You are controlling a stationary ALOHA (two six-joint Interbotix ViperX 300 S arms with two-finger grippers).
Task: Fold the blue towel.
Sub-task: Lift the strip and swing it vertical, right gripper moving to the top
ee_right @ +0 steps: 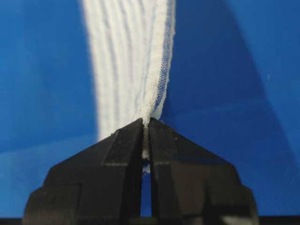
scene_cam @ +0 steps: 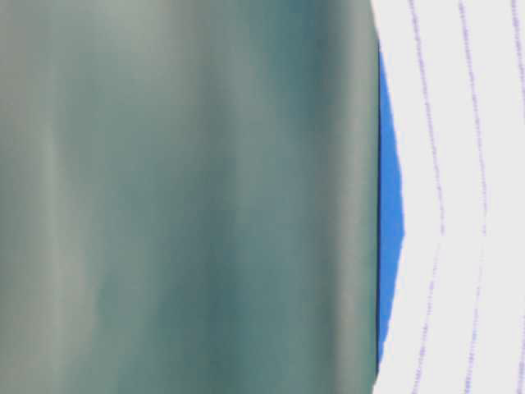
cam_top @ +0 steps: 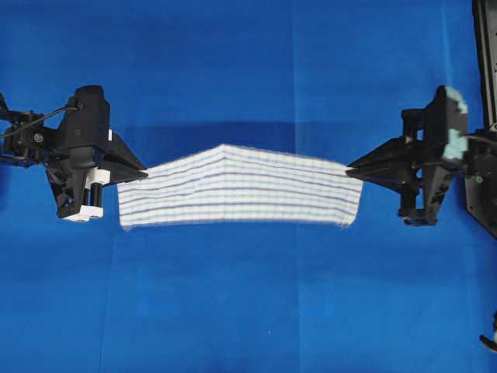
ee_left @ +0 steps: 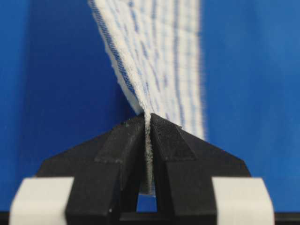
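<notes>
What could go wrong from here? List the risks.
1. Each hand, left and right, pinches only a thin edge of the blue-striped white towel; it may slip out.
2. The towel hangs above the table covering, peaked in the middle, so it could land creased or skewed.

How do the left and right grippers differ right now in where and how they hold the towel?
The left gripper pinches the towel at its left end; the right gripper pinches its right end. The left carries white parts near its fingers; the right shows pale green ones at its back. Both are shut on the towel's upper edge, holding it stretched above the blue table.
</notes>
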